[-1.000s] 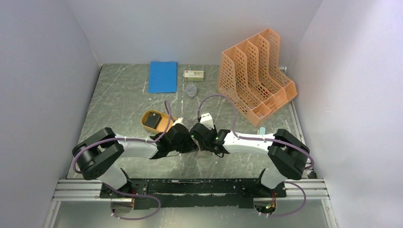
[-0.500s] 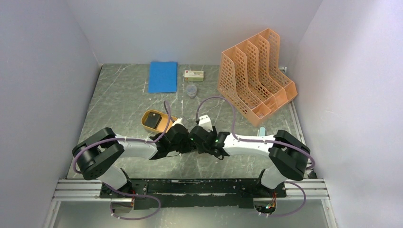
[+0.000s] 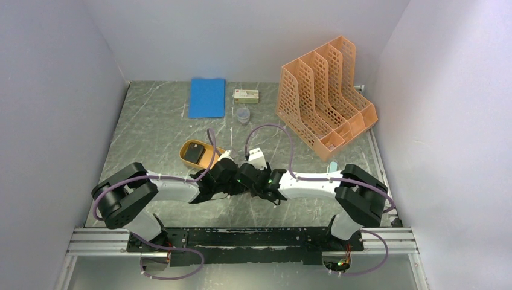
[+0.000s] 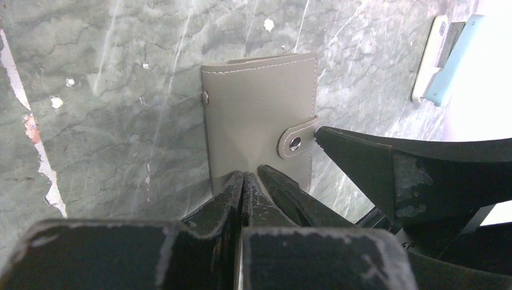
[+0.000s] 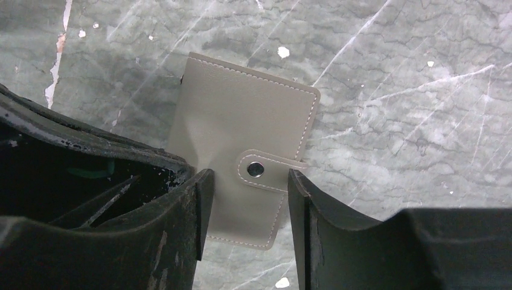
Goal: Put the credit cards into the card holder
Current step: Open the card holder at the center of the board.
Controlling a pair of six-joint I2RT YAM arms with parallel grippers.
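Both arms reach inward from their bases at the near edge and meet at mid-table over the card holder (image 4: pixel 259 121). Left gripper (image 4: pixel 244 181): clenched, fingertips pressed together right at the holder's near edge; cannot tell whether they pinch the edge or only rest against it. Right gripper (image 5: pixel 249 181): released, jaws apart and straddling the snap tab (image 5: pixel 265 171), one finger on each side, neither clearly touching it. In the left wrist view the tip of one right finger sits just beside the tab's snap. Card holder: flat on the marbled grey table (image 3: pixel 151 121), grey-beige, white stitching round the border, tab buttoned down, cover closed. In the top view it is almost wholly hidden under the two grippers. Just beyond the left gripper: orange oval tray (image 3: pixel 183 156) with a dark credit card (image 3: pixel 194 152) lying inside; cannot tell whether it is one card or a stack. Further back: small clear cup (image 3: pixel 243 115), then a blue notebook (image 3: pixel 207 97) and a small box (image 3: pixel 246 95) near the back wall. Far right: orange perforated file rack (image 3: pixel 326 96), upright.
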